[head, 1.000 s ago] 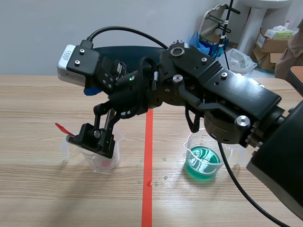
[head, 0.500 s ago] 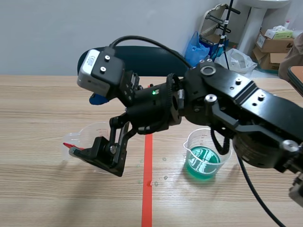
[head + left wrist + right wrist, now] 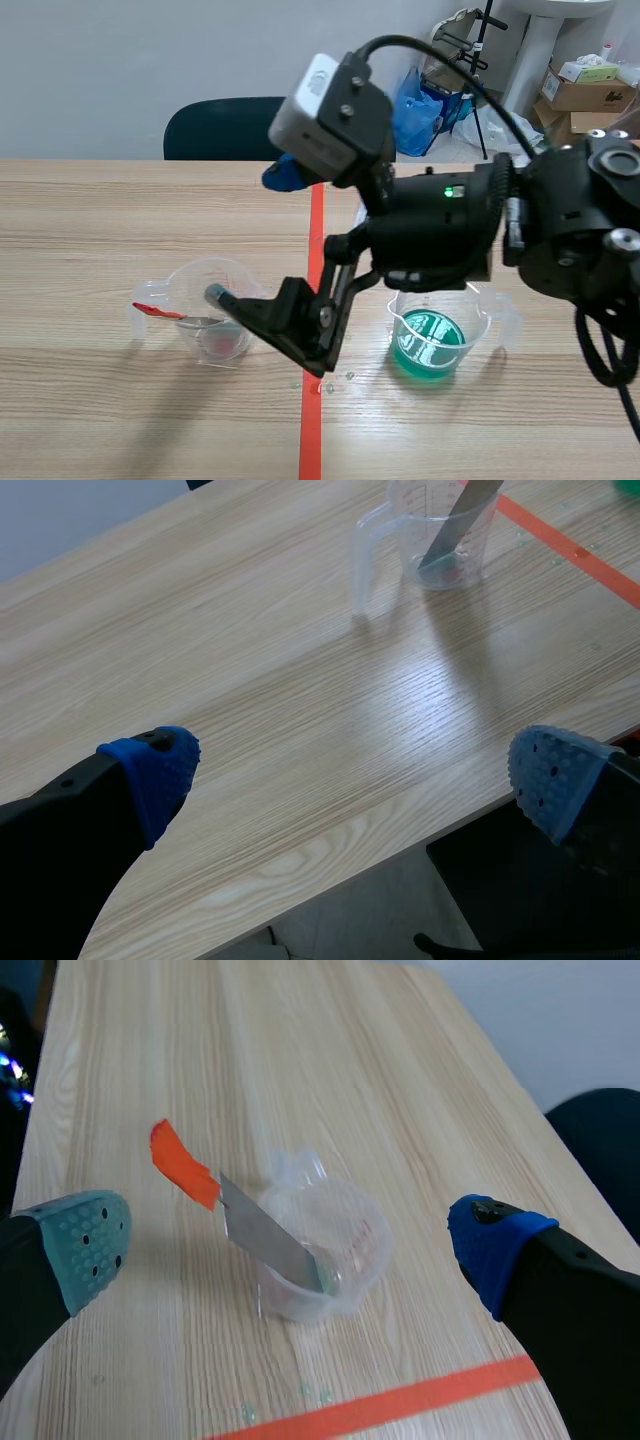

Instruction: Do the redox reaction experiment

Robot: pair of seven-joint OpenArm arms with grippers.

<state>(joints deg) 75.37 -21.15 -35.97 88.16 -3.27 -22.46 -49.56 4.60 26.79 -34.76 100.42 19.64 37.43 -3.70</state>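
Spatula with an orange-red handle and a flat metal blade leans inside the clear measuring cup. The blade end is down in the cup and the handle sticks out over the rim. The cup stands upright on the wooden table, on the left side of the orange-red tape line.

On the other side of the line stands a second measuring cup, which contains green liquid. The two cups are well apart. Some small drops lie on the table next to the line, between them.

The right gripper comes in from the right and reaches across the tape line. It hangs in the air above the table with its fingers spread wide and grips nothing. From its own camera, the clear measuring cup and the spatula are seen ahead of and below the gap between the two fingers, not touching them.

The left gripper is at the near edge of the table, well apart from the clear measuring cup. Its fingers are also wide apart, with nothing between them.

Behind the table are a dark chair, a blue bag and cardboard boxes.
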